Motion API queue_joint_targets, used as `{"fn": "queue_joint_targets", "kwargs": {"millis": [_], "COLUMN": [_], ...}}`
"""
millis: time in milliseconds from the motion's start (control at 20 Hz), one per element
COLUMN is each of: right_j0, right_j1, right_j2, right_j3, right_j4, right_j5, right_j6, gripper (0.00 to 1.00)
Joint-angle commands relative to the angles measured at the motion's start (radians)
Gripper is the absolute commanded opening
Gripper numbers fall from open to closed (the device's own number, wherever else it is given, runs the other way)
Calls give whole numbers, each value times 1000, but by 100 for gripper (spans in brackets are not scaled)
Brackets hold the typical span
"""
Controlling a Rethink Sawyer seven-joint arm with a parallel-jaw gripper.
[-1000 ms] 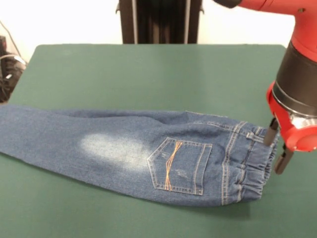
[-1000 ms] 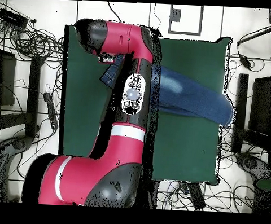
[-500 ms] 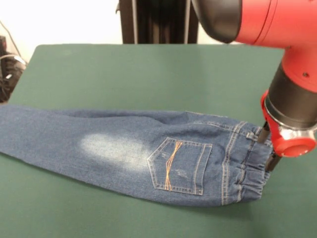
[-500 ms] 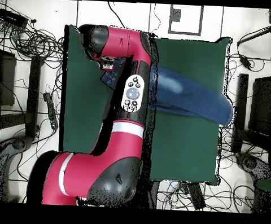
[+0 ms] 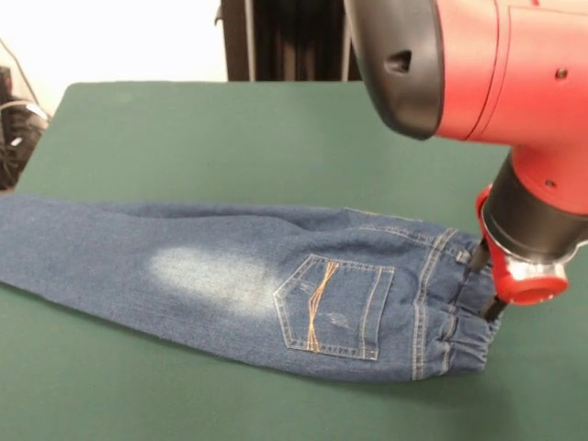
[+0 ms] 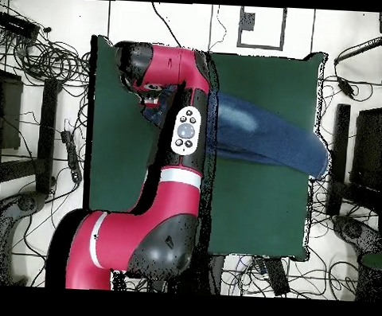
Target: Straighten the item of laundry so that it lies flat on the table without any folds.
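Front view, going left to right: the jeans lie stretched across the green table, folded lengthwise so one leg sits on top of the other. The leg end runs off the picture at about 9 o'clock. Moving right there's a faded pale patch on the thigh, then the back pocket with its crossed orange stitching, then the gathered elastic waistband at roughly 3 to 4 o'clock of the frame. The denim looks mostly smooth, with the waistband bunched up and a soft ridge along the top edge.

The gripper is right at the waistband, at 3 o'clock from the pocket. Two dark fingertips poke out under the red wrist ring, one at the upper part of the waistband and one lower, both touching or just at the fabric edge. They sit apart with the waistband end between them, so the claw looks spread rather than pinched, not clamped on anything I can make out. The big red and black arm fills the 1 to 2 o'clock corner.

Overhead view: the arm covers the waistband end, and the jeans stretch out toward 3 o'clock, leg end reaching the table edge.
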Motion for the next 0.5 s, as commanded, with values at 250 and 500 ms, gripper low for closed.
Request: {"fn": "queue_joint_targets", "kwargs": {"millis": [250, 500], "right_j0": [-20, -30], "right_j1": [57, 44], "right_j2": [129, 149], "right_j3": [-5, -7], "right_j4": [28, 9], "right_j5": [24, -4], "right_j6": [-105, -187], "gripper": [100, 100]}}
